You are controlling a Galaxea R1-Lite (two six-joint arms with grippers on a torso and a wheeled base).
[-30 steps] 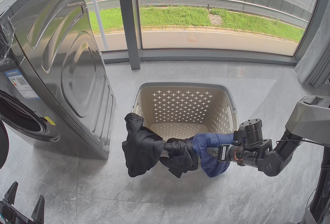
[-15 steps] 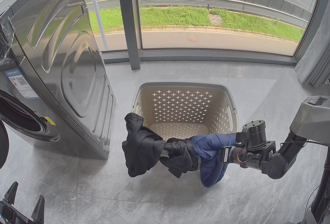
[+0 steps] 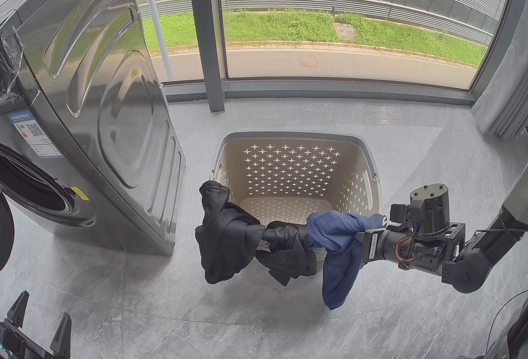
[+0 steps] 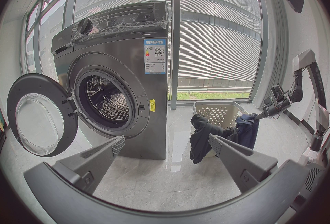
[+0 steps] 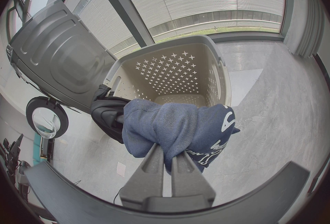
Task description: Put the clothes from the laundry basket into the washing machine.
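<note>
Washing machine (image 3: 110, 101) at nine o'clock, door (image 4: 41, 118) wide open for loading; laundry basket (image 3: 297, 135) centre, black garment (image 3: 225, 247) slung over its seven o'clock rim, blue sweatshirt (image 3: 336, 261) hoisted at five o'clock, pinched tight in the right gripper (image 5: 167, 156) for the carry; left gripper (image 4: 165, 138) gapes idle.

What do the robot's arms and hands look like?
The right arm is black and chunky, with orange wires and a white sticker near the wrist. The right hand and left hand each have two dark grey pointed fingers.
</note>
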